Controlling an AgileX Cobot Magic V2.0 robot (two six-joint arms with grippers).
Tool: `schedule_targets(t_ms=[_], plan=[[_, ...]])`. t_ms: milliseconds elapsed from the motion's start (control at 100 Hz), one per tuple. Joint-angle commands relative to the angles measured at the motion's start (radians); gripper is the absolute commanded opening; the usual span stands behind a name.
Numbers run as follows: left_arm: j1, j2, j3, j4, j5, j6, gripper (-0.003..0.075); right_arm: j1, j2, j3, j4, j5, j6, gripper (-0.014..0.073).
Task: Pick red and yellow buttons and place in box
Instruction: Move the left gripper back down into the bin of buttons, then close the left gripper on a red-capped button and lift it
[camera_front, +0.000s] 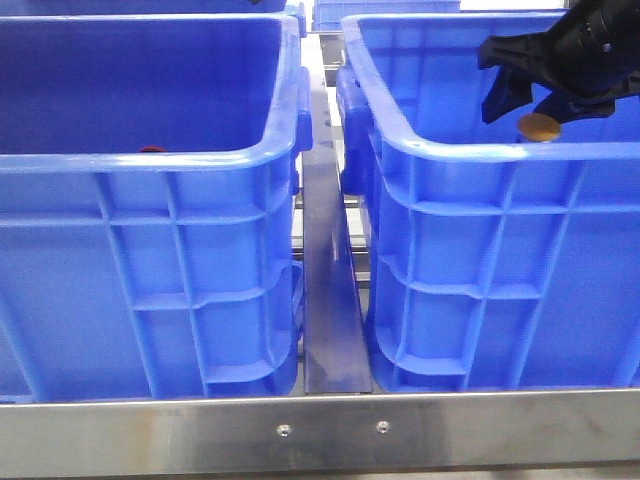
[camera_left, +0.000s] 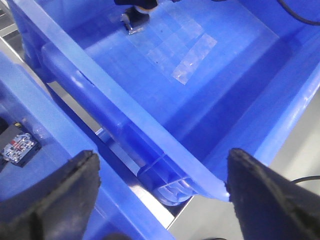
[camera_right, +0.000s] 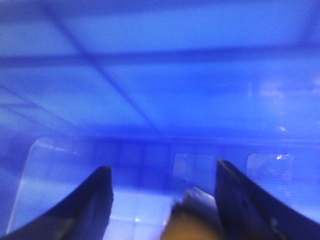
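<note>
Yellow button (camera_front: 540, 127) hangs inside the right crate (camera_front: 500, 150) near its front rim, seemingly pinched in the right gripper (camera_front: 535, 105); left gripper (camera_left: 162, 195) spread, empty. Red button (camera_front: 152, 150) waits in the left crate (camera_front: 150, 160).

A shiny metal rail (camera_front: 320, 432) with two small screws (camera_front: 283, 431) is running along the front. A metal strip (camera_front: 335, 300) is lying between the two sides, catching light.
</note>
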Motion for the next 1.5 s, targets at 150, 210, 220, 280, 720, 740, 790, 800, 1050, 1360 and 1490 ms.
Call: schedule_targets(t_ms=[150,210,220,280,720,740,790,800,1050,1360,1490], plan=[[-0.004,-0.03,-0.029,-0.014,-0.058,-0.009,0.0502,-0.001,-0.045,-0.025,0.007,-0.032,-0.007,0.0487],[-0.004,-0.03,-0.029,-0.014,-0.058,-0.009,0.0502,-0.004,-0.048,-0.025,0.007,-0.043,-0.007,0.0487],[-0.004,-0.03,-0.029,-0.014,-0.058,-0.009,0.0502,-0.004,-0.049,-0.025,0.007,-0.046,-0.007,0.0487],[-0.004,-0.03,-0.029,-0.014,-0.058,-0.009,0.0502,-0.006,-0.055,-0.025,0.007,-0.047,-0.007,0.0487],[0.218,-0.027,-0.107,0.113,0.16,-0.203,0.048,-0.032,-0.2,-0.023,-0.041,0.071,-0.007,0.0487],[0.227,-0.025,-0.109,0.125,0.17,-0.212,0.048,-0.032,-0.206,-0.021,-0.041,0.075,-0.007,0.0487],[0.257,-0.018,-0.114,0.145,0.19,-0.23,0.048,-0.032,-0.231,-0.014,-0.041,0.077,-0.007,0.0487],[0.26,-0.016,-0.114,0.147,0.19,-0.232,0.048,-0.032,-0.235,-0.013,-0.041,0.077,-0.007,0.0487],[0.356,0.063,-0.117,0.152,0.27,-0.244,0.048,-0.032,-0.353,0.076,-0.041,0.073,-0.007,0.0485],[0.366,0.203,-0.143,0.204,0.281,-0.245,0.048,-0.032,-0.519,0.189,-0.041,0.075,-0.007,0.0485],[0.401,0.275,-0.193,0.219,0.325,-0.249,0.048,-0.032,-0.575,0.217,-0.041,0.077,-0.007,0.0485]])
